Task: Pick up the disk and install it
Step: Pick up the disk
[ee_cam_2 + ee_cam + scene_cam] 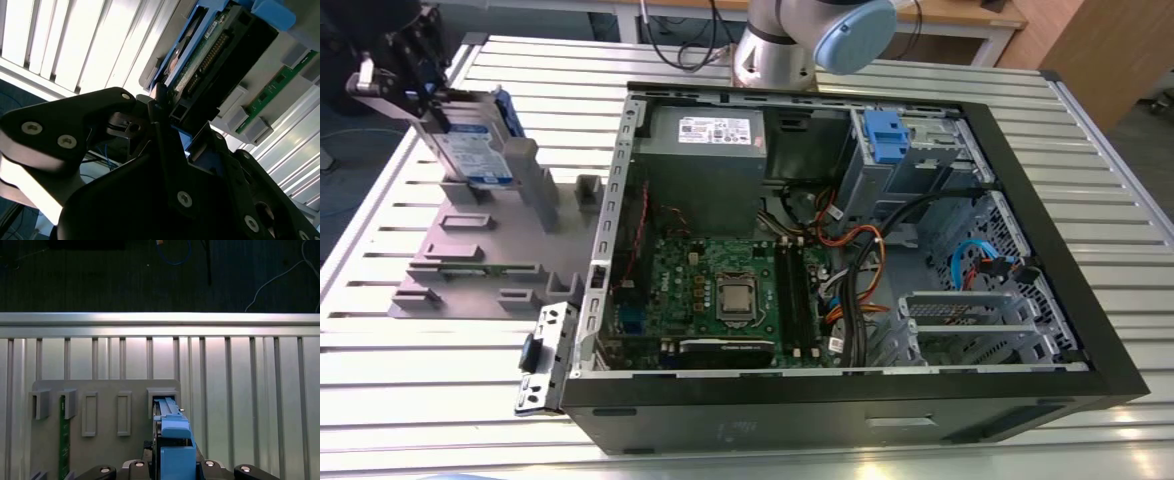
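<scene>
The disk (pixel 470 145) stands on edge at the far end of the grey slotted holder (pixel 480 250), on the exterior view's left. It is silver with a white-and-blue label and blue rails. My gripper (pixel 411 88) is at its upper end, with a finger on each side, shut on it. The second wrist view has the disk's (pixel 220 45) circuit-board face and connector running away from my gripper (pixel 165 112). In the first wrist view the blue caddy of the disk (pixel 175 440) sits between my fingers, its far end at a slot of the holder (pixel 100 450). Whether it has left the slot I cannot tell.
An open computer case (pixel 1067 300) lies on the slatted metal table (pixel 427 380), on the exterior view's right. Its grey drive bay carries a blue bracket (pixel 886 133). The arm's base (pixel 801 40) stands behind the case. A green memory stick (pixel 64 440) stands in the holder.
</scene>
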Robot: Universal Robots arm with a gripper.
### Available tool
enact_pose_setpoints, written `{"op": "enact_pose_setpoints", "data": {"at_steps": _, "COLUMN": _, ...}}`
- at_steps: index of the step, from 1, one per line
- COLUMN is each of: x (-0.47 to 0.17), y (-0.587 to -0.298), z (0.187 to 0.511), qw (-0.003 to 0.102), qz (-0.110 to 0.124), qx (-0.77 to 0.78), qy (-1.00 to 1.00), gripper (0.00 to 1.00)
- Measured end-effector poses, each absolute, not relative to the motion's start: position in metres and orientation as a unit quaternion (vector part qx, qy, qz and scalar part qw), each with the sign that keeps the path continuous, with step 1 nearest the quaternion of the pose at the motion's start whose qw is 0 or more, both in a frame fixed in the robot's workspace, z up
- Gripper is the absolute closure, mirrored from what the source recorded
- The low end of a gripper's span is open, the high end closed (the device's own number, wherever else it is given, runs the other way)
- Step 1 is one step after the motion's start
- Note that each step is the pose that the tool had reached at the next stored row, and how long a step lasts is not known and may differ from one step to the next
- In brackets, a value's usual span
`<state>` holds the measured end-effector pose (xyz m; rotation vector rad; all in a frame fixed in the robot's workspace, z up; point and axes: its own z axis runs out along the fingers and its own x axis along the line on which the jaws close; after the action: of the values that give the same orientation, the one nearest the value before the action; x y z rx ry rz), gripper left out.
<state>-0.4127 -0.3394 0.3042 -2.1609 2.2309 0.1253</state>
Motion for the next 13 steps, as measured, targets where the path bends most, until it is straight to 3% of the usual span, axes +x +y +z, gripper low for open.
{"op": "enact_pose_setpoints", "data": {"at_steps": 13, "x": -0.413, "y": -0.339, "z": 0.315, "qw": 0.015, "qz": 0.039, "qx": -0.695, "qy": 0.718, "gripper": 0.63}}
